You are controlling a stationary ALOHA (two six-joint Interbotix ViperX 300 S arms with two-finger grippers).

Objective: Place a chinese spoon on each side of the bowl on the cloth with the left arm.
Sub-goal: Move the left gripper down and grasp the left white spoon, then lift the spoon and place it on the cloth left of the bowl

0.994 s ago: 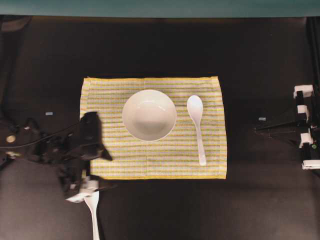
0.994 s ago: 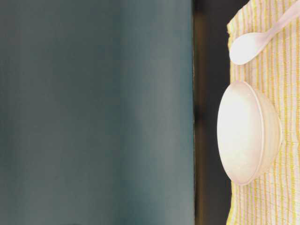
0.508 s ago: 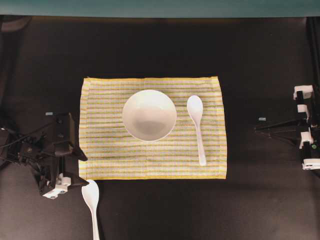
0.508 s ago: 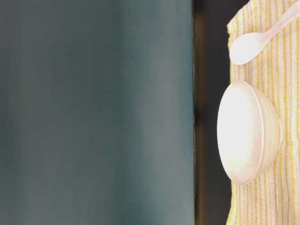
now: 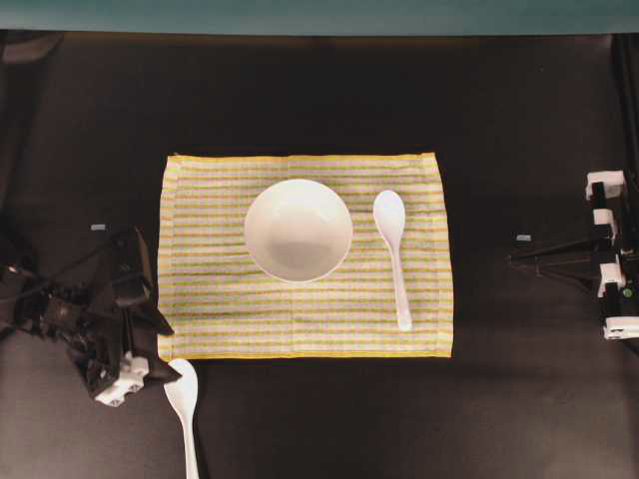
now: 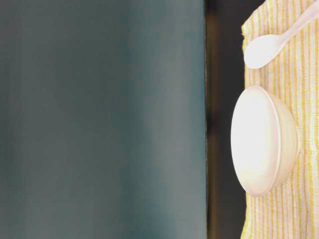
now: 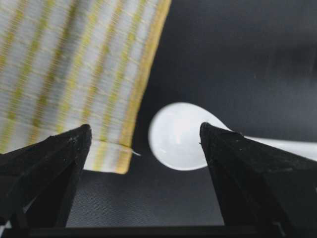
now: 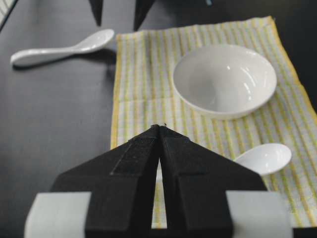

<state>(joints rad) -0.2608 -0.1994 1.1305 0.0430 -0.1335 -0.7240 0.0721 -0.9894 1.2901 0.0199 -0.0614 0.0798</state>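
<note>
The white bowl (image 5: 298, 230) stands on the striped cloth (image 5: 300, 324). One chinese spoon (image 5: 394, 254) lies on the cloth to the bowl's right. The other chinese spoon (image 5: 183, 399) lies on the black table, just off the cloth's front left corner. My left gripper (image 5: 166, 351) is open and hangs low beside that corner with nothing between its fingers. In the left wrist view the spoon's scoop (image 7: 181, 136) sits by the right finger and the cloth's corner (image 7: 114, 158) by the left one. My right gripper (image 8: 159, 127) is shut and empty, far to the right.
The black table (image 5: 300, 110) runs wide round the cloth. The right arm (image 5: 609, 259) is parked at the table's right edge. A teal wall (image 6: 99, 119) stands behind the table.
The left arm has swung left off the spoon's scoop, and come down lower, gripper open throughout. Both spoons, the bowl and the right arm have not moved.
</note>
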